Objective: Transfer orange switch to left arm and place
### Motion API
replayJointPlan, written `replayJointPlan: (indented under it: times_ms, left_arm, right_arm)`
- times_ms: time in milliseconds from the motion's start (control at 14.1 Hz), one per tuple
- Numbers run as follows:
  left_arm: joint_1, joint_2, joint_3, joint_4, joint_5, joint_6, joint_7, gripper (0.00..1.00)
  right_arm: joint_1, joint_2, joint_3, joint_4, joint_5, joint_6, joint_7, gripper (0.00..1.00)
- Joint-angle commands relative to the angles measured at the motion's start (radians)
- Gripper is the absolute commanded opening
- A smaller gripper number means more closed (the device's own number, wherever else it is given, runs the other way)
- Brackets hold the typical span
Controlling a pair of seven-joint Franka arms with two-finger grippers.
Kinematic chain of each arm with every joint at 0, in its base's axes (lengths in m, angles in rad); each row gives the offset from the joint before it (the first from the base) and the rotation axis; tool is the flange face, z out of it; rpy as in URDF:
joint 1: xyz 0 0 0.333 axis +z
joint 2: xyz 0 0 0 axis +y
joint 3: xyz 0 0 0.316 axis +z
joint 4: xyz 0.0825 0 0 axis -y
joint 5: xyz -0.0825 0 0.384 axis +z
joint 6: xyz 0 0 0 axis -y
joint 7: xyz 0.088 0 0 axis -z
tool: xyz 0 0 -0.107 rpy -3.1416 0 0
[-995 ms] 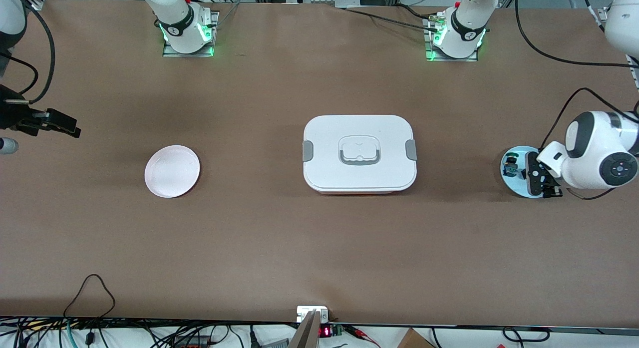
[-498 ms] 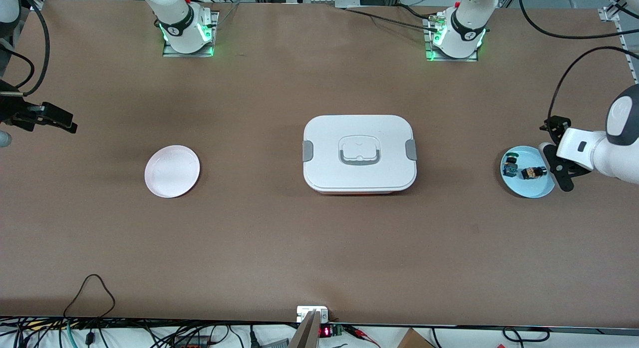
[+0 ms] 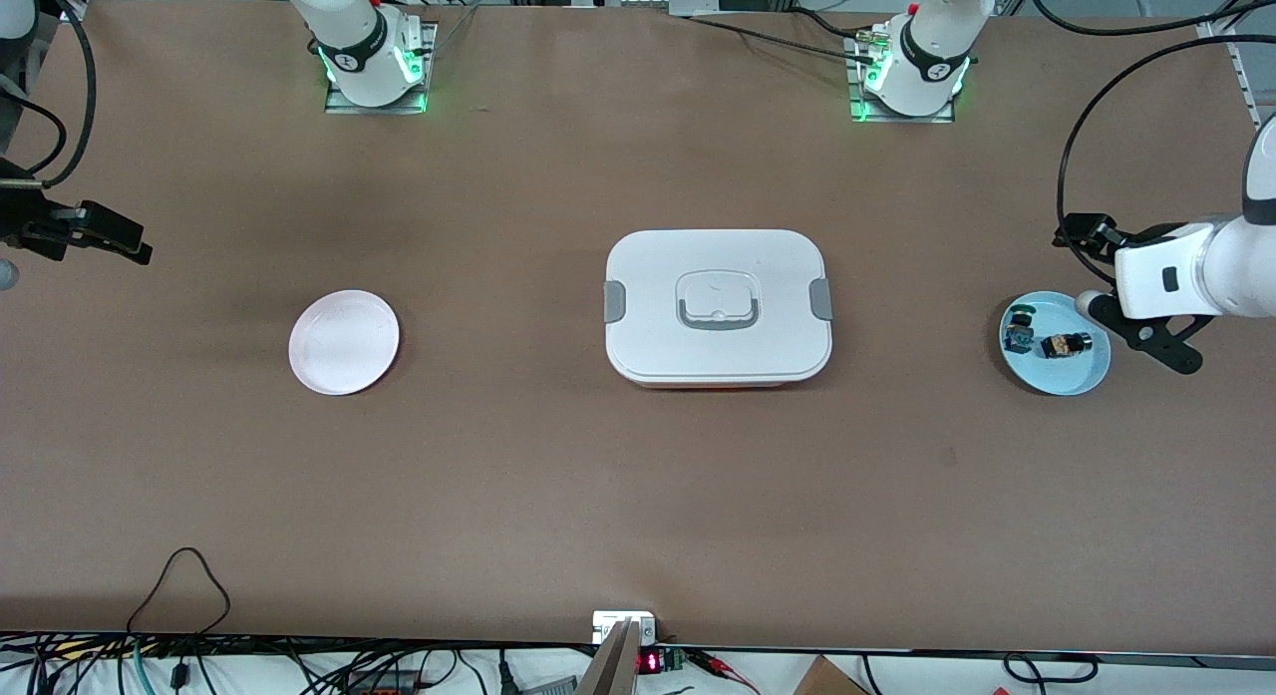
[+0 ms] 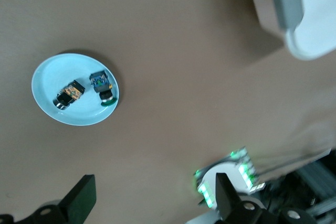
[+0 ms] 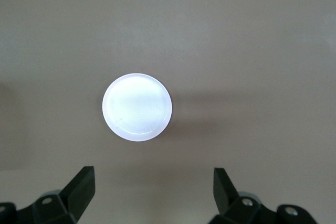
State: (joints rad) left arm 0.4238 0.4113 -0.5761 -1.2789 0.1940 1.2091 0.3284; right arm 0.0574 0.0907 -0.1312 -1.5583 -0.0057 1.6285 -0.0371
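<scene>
The orange switch [image 3: 1063,345] lay ungrasped on the blue plate [image 3: 1072,378], well apart from the box [image 3: 718,306]. The left gripper [image 4: 152,203], wide open and empty, was rising away from that plate. The right gripper [image 5: 152,192], likewise open and empty, waited.

Left claw [image 3: 1136,286] and right claw [image 3: 85,241] both hang open, raised.

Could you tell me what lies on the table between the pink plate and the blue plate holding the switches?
The front view shows only the box between the pink plate and blue plate.

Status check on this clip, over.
Both end effectors open, empty. Orange switch on blue plate. Box mid-table, between plates.
</scene>
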Motion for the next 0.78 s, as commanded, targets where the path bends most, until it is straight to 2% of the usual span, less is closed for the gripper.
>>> replayJointPlan:
  times_ms: [0, 71, 142, 355, 498, 711]
  left_arm:
    - [-0.178, -0.129, 0.265, -0.020, -0.137, 0.047, -0.141, 1.00]
    - [-0.241, -0.175, 0.354, -0.054, -0.157, 0.085, -0.217, 1.00]
    - [-0.293, -0.221, 0.414, -0.103, -0.159, 0.142, -0.286, 1.00]
    - [-0.399, -0.386, 0.551, -0.323, -0.160, 0.358, -0.361, 1.00]
    - [-0.427, -0.442, 0.576, -0.401, -0.162, 0.408, -0.345, 1.00]
    - [-0.441, -0.459, 0.579, -0.418, -0.163, 0.414, -0.342, 1.00]
  right_arm:
    - [-0.011, -0.016, 0.019, 0.009, 0.003, -0.031, 0.006, 1.00]
    - [-0.011, -0.016, 0.019, 0.011, 0.003, -0.044, 0.003, 1.00]
    - [-0.013, -0.016, 0.016, 0.011, 0.003, -0.044, 0.005, 1.00]
    - [-0.013, -0.016, 0.016, 0.011, 0.003, -0.044, 0.003, 1.00]
    - [-0.013, -0.016, 0.016, 0.011, 0.003, -0.044, 0.002, 1.00]
    - [-0.013, -0.016, 0.016, 0.011, 0.003, -0.044, 0.000, 1.00]
